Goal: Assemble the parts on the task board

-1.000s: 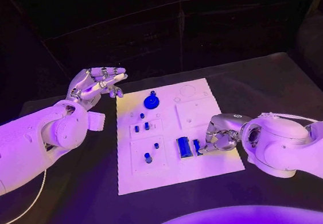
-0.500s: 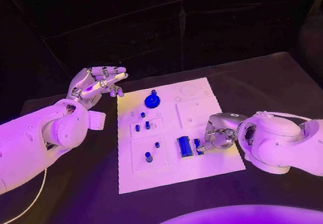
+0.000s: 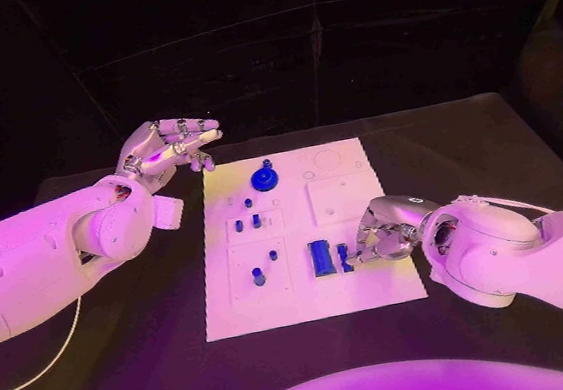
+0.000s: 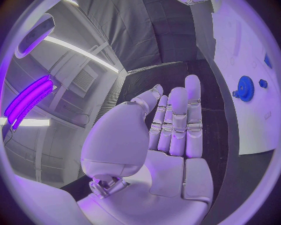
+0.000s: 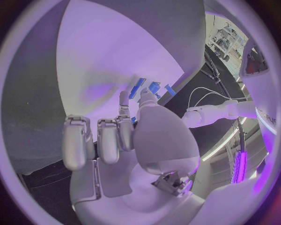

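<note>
Right hand (image 3: pixel 384 235) is reaching over the board (image 3: pixel 370 287) near its right edge, fingertips toward a small blue block (image 3: pixel 345 256) beside a taller one (image 3: pixel 321 255); grasp cannot be told, likely positioning to seat it. Left hand (image 3: pixel 167 148) is hovering off the board's far left corner, fingers spread, grasping nothing, probably waiting clear.

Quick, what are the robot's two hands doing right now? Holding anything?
Left hand: open, raised off the task board, holding nothing.
Right hand: above the board beside the blue parts; whether it grips one cannot be told.
</note>
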Controlling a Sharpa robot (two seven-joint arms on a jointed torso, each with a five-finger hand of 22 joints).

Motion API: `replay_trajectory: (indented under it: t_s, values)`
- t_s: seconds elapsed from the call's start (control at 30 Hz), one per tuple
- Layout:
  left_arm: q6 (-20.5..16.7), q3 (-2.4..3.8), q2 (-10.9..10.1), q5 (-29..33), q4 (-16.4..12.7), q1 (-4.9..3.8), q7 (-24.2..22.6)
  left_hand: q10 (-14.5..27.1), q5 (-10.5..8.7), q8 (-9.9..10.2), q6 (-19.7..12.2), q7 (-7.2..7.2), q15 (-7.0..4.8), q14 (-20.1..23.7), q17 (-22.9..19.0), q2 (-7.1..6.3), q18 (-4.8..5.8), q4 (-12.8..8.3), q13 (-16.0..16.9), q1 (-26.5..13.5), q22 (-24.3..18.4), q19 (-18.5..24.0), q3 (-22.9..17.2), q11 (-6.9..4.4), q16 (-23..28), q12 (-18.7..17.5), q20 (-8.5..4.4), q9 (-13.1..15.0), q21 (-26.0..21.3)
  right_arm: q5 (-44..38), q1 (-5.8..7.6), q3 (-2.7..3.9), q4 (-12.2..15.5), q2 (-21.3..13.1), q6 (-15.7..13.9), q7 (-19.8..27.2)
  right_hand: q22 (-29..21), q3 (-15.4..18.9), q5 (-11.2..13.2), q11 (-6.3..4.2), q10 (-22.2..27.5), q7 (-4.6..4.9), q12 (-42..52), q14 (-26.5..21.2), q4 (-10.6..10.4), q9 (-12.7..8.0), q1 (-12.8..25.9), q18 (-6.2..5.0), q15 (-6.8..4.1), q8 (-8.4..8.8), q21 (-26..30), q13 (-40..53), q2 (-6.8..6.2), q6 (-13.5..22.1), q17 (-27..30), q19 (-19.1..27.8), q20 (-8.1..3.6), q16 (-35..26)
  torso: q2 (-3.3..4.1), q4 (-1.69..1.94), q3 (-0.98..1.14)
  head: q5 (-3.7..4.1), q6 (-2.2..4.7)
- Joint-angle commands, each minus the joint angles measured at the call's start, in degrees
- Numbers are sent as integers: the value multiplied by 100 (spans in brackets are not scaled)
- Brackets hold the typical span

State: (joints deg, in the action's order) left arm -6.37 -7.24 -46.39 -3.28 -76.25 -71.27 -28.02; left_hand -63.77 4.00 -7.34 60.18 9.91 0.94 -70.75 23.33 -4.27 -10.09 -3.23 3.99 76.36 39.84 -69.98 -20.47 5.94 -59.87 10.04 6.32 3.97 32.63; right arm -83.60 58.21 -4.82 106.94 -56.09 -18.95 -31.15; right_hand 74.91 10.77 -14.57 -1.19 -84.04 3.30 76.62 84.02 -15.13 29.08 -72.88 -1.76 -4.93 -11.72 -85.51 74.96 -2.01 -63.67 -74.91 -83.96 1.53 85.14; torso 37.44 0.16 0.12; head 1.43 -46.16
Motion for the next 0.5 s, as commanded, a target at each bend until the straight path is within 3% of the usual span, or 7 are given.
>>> replay_trajectory:
  t_s: [0.03, 0.2, 0.23, 0.33, 0.37, 0.47, 0.5]
  values:
    - [43, 2, 19, 73, 12, -7, -32, 49, 28, -37, -37, 16, 5, 47, -7, 30, -35, 0, -4, -2, -9, 5, 50, 12, 10, 24, 27, -1, -20, 1100, 62, 6, -107, -63, -533, 1188, 655, 43, -61, 75, 79, 61, -334, 360, 17, -16, -75, -79, 82, 74, 227, 403, -52, 118, -402, 94, 69, -138, -27, 33, -17, 63, 88]
    - [-54, -79, 62, 338, 66, -6, -99, 124, 58, -63, -102, 30, 68, 446, -134, -87, -19, 75, -1, -136, -130, 293, 227, 38, 272, 66, 79, -5, -250, 3013, 211, 8, -638, -6, -646, 2851, -422, -153, 93, 174, 814, 179, -1688, 51, 447, -44, -903, -379, 150, 229, 1178, -468, 111, 391, 670, 969, 143, -902, -129, 58, -34, 90, 202]
    - [-68, -94, 73, 392, 81, -6, -119, 138, 63, -74, -128, 20, 81, 700, -273, -109, -16, 103, -1, -164, -247, 532, 296, 51, 564, 87, 111, -6, -456, 3493, 245, 9, -769, 36, -642, 3164, -803, -258, 186, 195, 1165, 209, -2247, -104, 593, -49, -1184, -479, 176, 244, 1537, -821, 176, 407, 1051, 1297, 153, -1204, -150, 58, -38, 91, 280]
    - [-135, -144, 96, 514, 126, -4, -241, 110, 74, -93, -158, 15, 153, 1119, -632, -61, -1, 183, -10, -189, -579, 1067, 382, 75, 1378, 104, 205, -8, -982, 4764, 353, 9, -1214, 204, -528, 3993, -2309, -495, 428, 364, 2355, 383, -4095, -1032, 885, -150, -1753, -798, 329, 424, 3093, -2049, 302, 663, 2858, 2679, 261, -2813, -221, 50, -54, 50, 385]
    - [-153, -159, 115, 561, 158, -1, -299, 35, 75, -100, -132, 39, 202, 1037, -924, -6, -32, 241, -34, -158, -868, 1225, 404, 49, 2089, 42, 281, -10, -1330, 5174, 387, 10, -1406, 284, -460, 4260, -2631, -526, 512, 462, 2432, 461, -4430, -1452, 910, -232, -1821, -824, 422, 505, 3534, -2387, 308, 749, 3527, 3003, 340, -3544, -242, 43, -59, 34, 428]
    - [-237, -186, 171, 685, 267, 18, -445, -31, 76, -58, -111, 10, 347, 1192, -1281, 13, -26, 280, -37, -80, -1269, 1449, 401, 125, 3034, -126, 409, -18, -1790, 6076, 484, 13, -1948, 538, -249, 4832, -3028, -628, 559, 592, 2664, 620, -5293, -2104, 941, -461, -2013, -806, 616, 720, 4214, -3266, 320, 960, 4168, 3421, 496, -4651, -293, 28, -62, 39, 565]
    - [-261, -190, 188, 728, 301, 26, -479, -30, 80, -37, -111, 2, 386, 1234, -1358, 18, -11, 286, -39, -58, -1373, 1535, 396, 136, 3235, -182, 460, -19, -1913, 6257, 508, 16, -2108, 620, -186, 4959, -3200, -677, 572, 693, 2652, 649, -5579, -2231, 928, -556, -2069, -795, 687, 790, 4496, -3622, 328, 1004, 4426, 3594, 558, -5062, -299, 22, -61, 35, 606]
